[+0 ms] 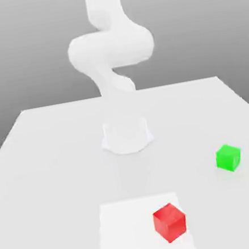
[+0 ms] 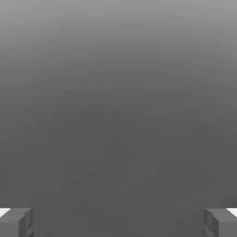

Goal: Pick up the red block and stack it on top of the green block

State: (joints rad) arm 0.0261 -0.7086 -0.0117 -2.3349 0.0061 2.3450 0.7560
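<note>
With the pincer (image 2: 118, 223) wide and empty, the arm should line up squarely over the tilted-looking red block (image 1: 170, 223) before lowering straight down.

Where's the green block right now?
In the exterior view, the green block sits on the table toward that view's right, beyond the red block and off the white square.
</note>
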